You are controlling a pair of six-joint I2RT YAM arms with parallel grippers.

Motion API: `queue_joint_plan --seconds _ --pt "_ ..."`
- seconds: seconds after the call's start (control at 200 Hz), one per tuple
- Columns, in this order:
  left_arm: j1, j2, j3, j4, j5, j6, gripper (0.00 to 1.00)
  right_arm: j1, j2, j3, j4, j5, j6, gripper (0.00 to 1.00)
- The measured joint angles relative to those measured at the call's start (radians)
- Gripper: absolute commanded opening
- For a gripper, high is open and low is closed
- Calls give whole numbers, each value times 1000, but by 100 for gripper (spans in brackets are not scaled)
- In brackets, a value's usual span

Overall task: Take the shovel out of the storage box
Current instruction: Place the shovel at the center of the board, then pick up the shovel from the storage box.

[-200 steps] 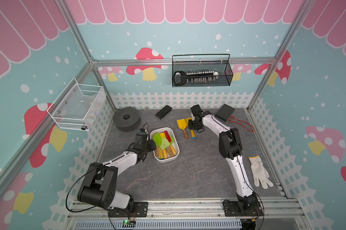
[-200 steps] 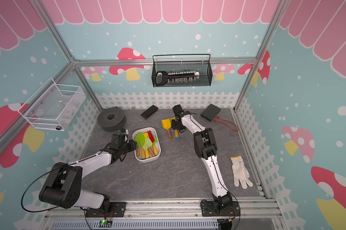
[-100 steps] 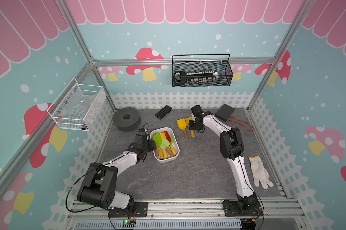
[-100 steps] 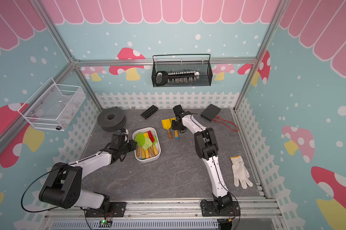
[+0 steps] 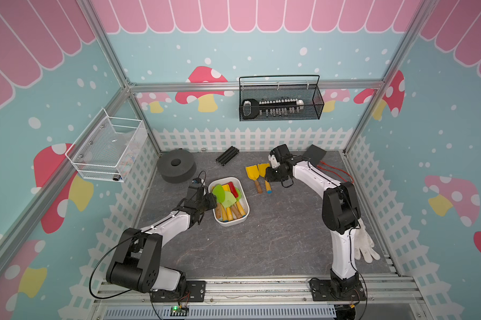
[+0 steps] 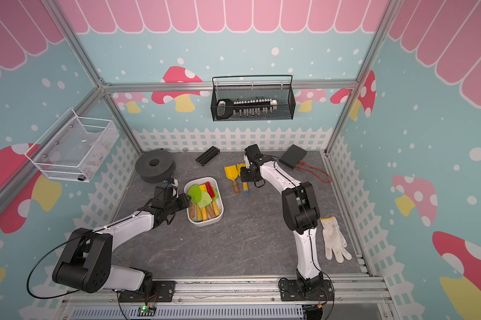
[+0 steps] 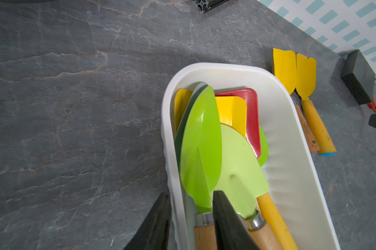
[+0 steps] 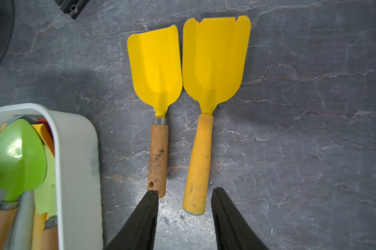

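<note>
The left pincer (image 7: 191, 194) is standing part-open and empty astride the box (image 7: 291, 151) wall, one finger (image 7: 226, 223) above the green shovels (image 7: 201, 140) inside, while the right pincer (image 8: 185, 190) is hovering open and empty with the handle end of a yellow shovel (image 8: 213, 60) between its fingers.

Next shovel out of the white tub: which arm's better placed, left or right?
Left. The left jaws stand open at the storage box rim, one inside over the green shovels' handles. The right jaws hang open over two yellow shovels on the table beside the box.
</note>
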Motion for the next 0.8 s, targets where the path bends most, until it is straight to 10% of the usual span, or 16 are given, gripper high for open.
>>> queue_joint_plan --seconds 0.8 --pt "0 0 0 0 0 0 34 288 -32 -48 43 -330 -25 45"
